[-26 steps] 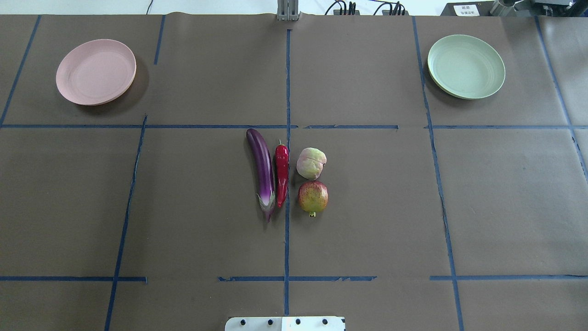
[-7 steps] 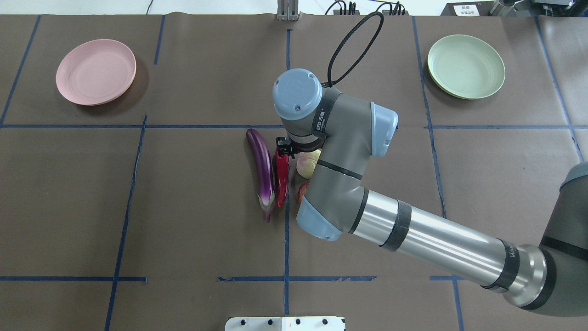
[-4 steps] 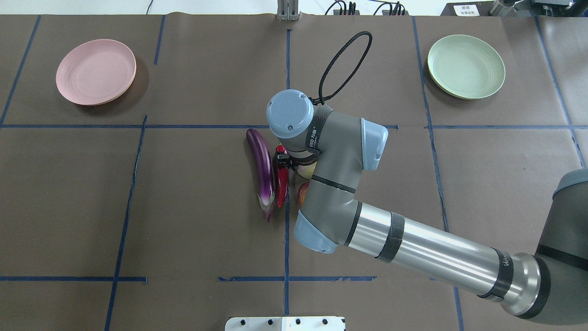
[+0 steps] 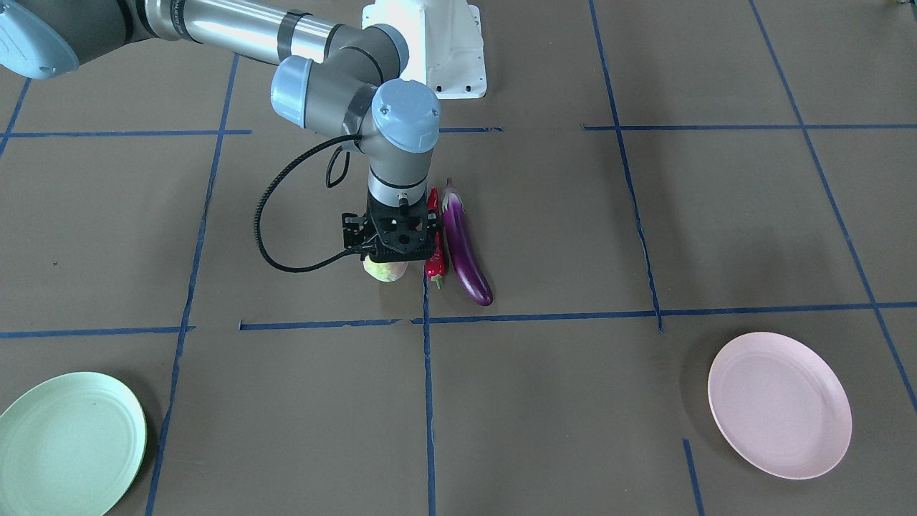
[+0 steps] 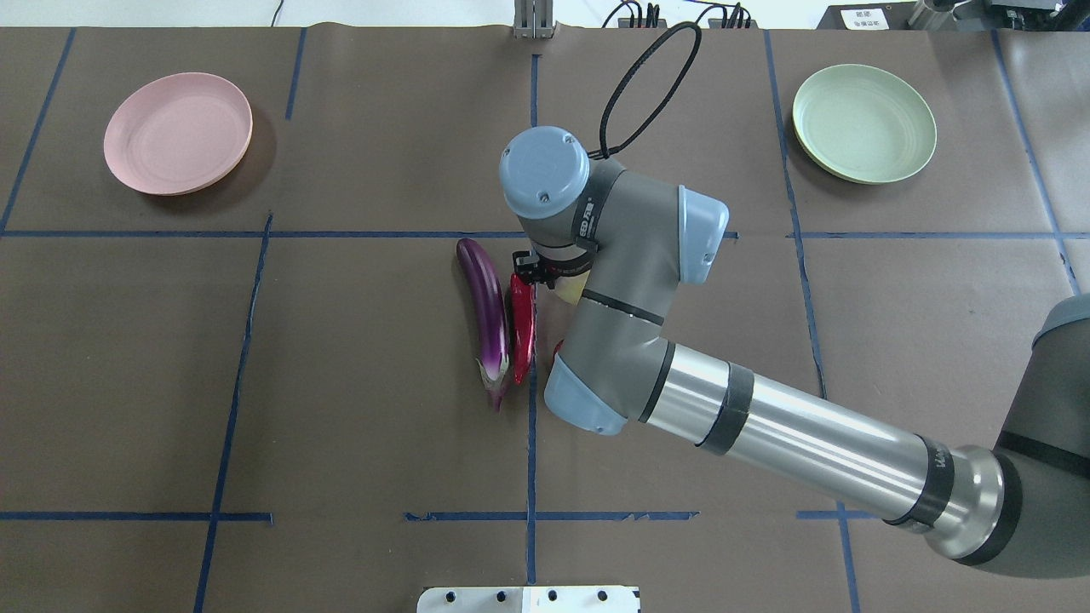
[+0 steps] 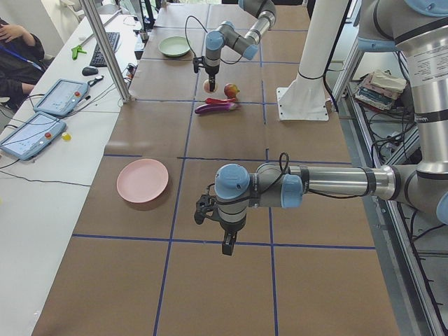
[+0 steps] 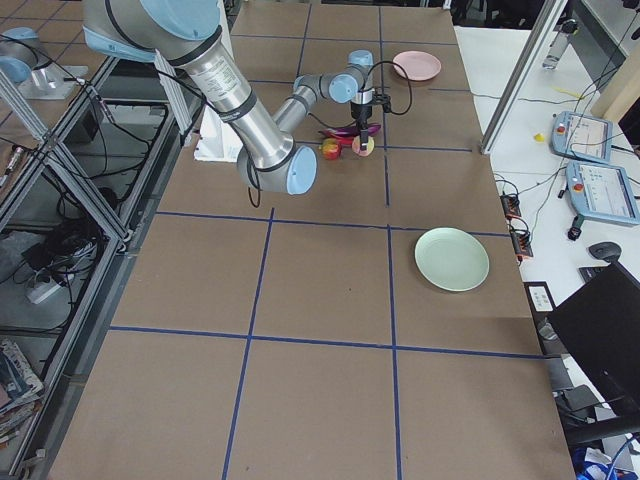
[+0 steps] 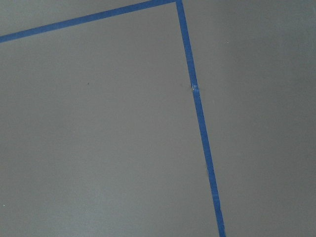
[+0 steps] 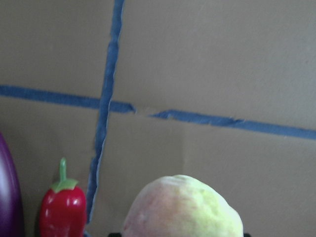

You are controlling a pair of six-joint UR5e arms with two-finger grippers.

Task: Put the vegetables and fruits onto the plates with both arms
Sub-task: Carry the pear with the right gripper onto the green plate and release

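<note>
My right gripper (image 4: 387, 255) is shut on the pale green-pink peach (image 4: 387, 271) and holds it just above the table; the peach fills the bottom of the right wrist view (image 9: 182, 207). The red chili (image 5: 521, 328) and the purple eggplant (image 5: 487, 311) lie side by side just left of it. The pomegranate (image 7: 329, 149) lies beside them, mostly hidden under the arm in the overhead view. The pink plate (image 5: 178, 132) is at the far left and the green plate (image 5: 863, 123) at the far right. My left gripper (image 6: 226, 241) hangs over bare table; it is open.
The white pedestal (image 4: 437, 43) stands at the robot's side of the table. The right arm's forearm (image 5: 792, 447) stretches low across the right half. Blue tape lines (image 5: 532, 153) mark the brown cover. Tablets and a metal post (image 6: 105, 49) stand on the operators' side.
The right arm came in over the fruits, dropped onto the peach half a second ago and has since risen with it. The vegetables and plates have not moved.
</note>
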